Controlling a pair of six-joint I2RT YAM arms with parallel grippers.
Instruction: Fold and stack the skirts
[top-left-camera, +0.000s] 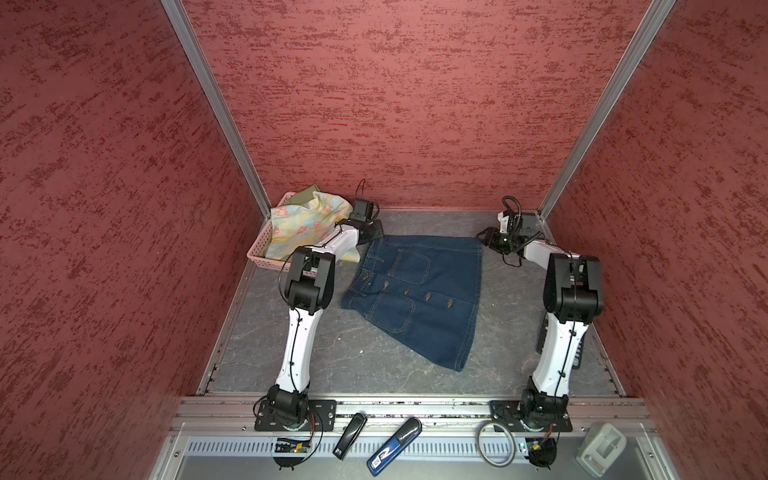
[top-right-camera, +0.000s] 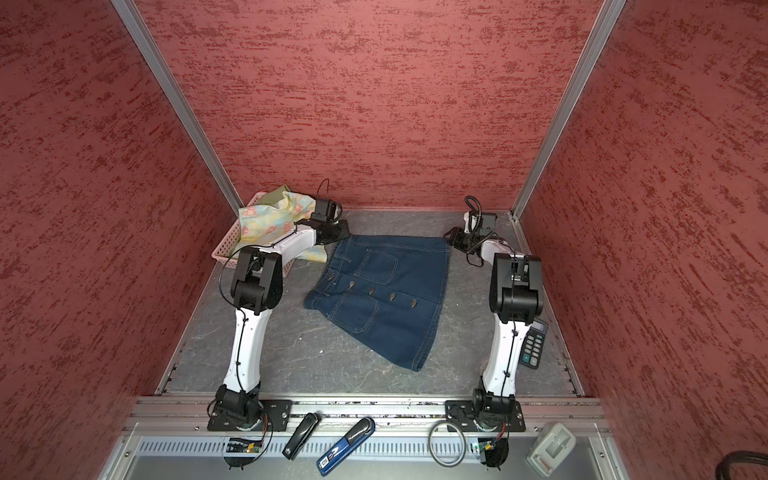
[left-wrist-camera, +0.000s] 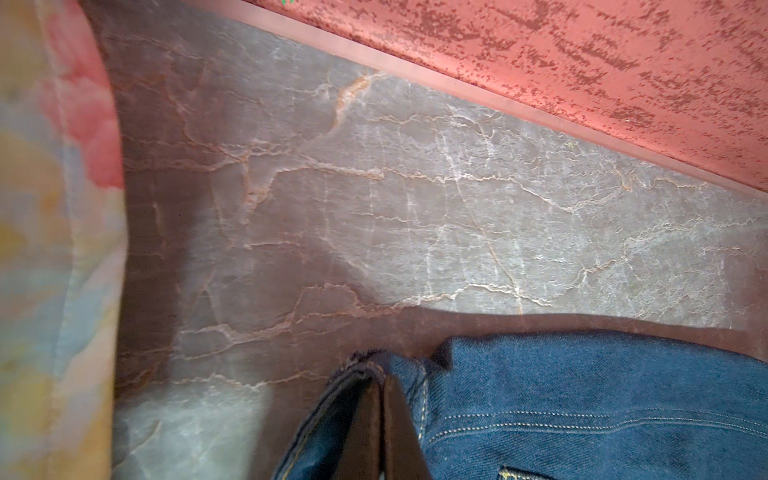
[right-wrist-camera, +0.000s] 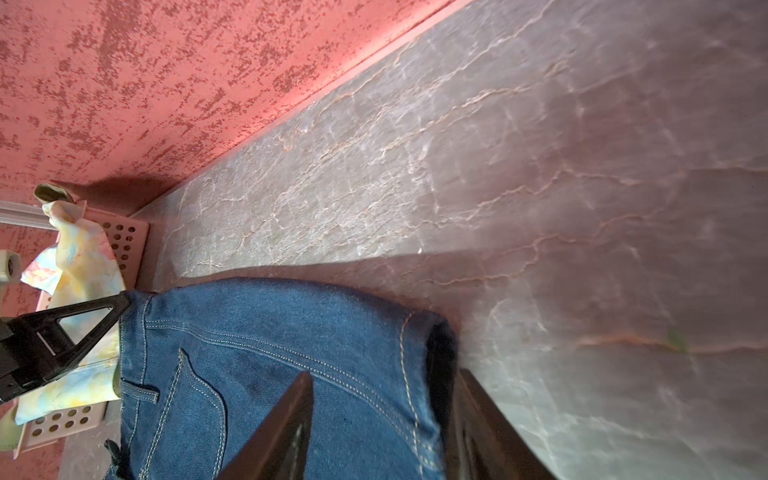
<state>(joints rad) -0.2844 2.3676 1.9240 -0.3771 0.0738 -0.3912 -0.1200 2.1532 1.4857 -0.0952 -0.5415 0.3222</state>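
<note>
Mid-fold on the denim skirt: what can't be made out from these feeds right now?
- Olive skirt: only a sliver shows in both top views; the floral skirt covers it.
- Right gripper: open around the denim skirt corner in the right wrist view; contact unclear.
- Left gripper: grip point hidden under its own body in both top views.
- Calculator: partly behind the right arm.

My left arm and right arm wear white shells between bulky black joints, with thin black cables clipped along them. Black base plates, silver-screwed, sit on the front rail. My fingers are black triangles with cut-outs.
</note>
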